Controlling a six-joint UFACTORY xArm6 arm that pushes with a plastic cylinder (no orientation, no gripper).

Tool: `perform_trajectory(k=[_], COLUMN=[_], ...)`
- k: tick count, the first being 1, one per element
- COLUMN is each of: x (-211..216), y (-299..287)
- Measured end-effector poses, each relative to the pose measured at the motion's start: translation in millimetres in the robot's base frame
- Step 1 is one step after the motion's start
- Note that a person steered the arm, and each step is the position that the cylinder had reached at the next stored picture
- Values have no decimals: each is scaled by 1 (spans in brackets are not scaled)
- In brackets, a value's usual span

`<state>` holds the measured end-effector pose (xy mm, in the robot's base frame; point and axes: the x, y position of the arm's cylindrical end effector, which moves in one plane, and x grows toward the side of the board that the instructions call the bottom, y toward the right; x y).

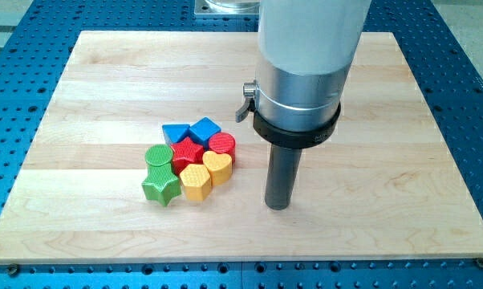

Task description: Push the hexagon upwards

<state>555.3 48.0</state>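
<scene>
Yellow and ribbed on top, the yellow hexagon (195,182) sits at the near edge of a tight cluster of blocks, toward the view's bottom and left of the middle of the pale wooden bench (105,88). Its flat sides and grooved upper face are plain to see. Just to its left, touching it, is the green star (161,188); just to its right, touching, is the yellow heart (217,166). My tip (278,205) rests on the bench to the view's right of the cluster, apart from the heart and level with the hexagon, touching no block. The tool is a plain dark rod with nothing to open or close, and it holds nothing.

Farther back in the cluster lie the green cylinder (157,156), the red star (187,152) and the red cylinder (222,145), and behind those the blue triangle (176,132) and the blue cube (204,128).

The rod stands upright, rising into a black collar and a wide silvery housing (306,56) that runs out of the view's top. No writing can be read anywhere. A blue perforated surface (17,96) surrounds the bench.
</scene>
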Motion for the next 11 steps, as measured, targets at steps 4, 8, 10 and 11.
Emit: perform_trajectory(k=[4,8,10,11], x=[63,-47,-120,-119], y=[-37,-114,-112,-131])
